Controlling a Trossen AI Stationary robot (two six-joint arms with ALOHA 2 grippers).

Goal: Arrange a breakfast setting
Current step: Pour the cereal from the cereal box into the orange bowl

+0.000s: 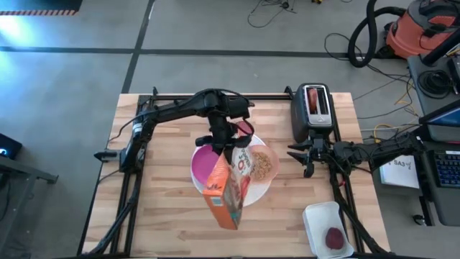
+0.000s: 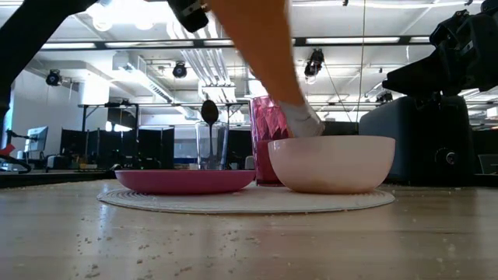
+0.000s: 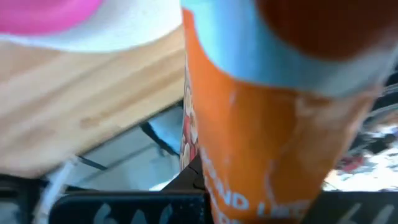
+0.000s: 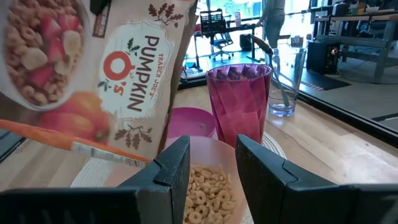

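A big white round mat [image 1: 253,193] holds a magenta plate [image 1: 203,164], a translucent pink bowl [image 1: 263,164] with cereal rings [image 4: 205,186], and a pink tumbler [image 4: 239,102]. My left gripper [image 1: 223,140] is shut on an orange cereal box [image 1: 223,193], which is tilted above the mat and bowl. A spoon [image 2: 210,113] stands in a clear glass [image 2: 212,149] behind the plate. My right gripper [image 4: 211,168] is open and empty, right of the bowl [image 1: 305,155], pointing at it. A small dark-red fruit [image 1: 334,237] lies in a white tray [image 1: 316,216]. My left gripper holds the cereal box by its raised end [image 1: 219,152], coming from above. The gripper itself hides the fingers' place on the box. The box is lifted clear and tilted, and its lower white end [image 2: 305,120] hangs just over the bowl's rim.
A dark toaster [image 1: 313,115] with a brown slice [image 1: 314,96] in its slot stands at the far right, just behind my right gripper. The white tray sits at the near right corner. Crumbs lie scattered over the wooden table [image 2: 233,241].
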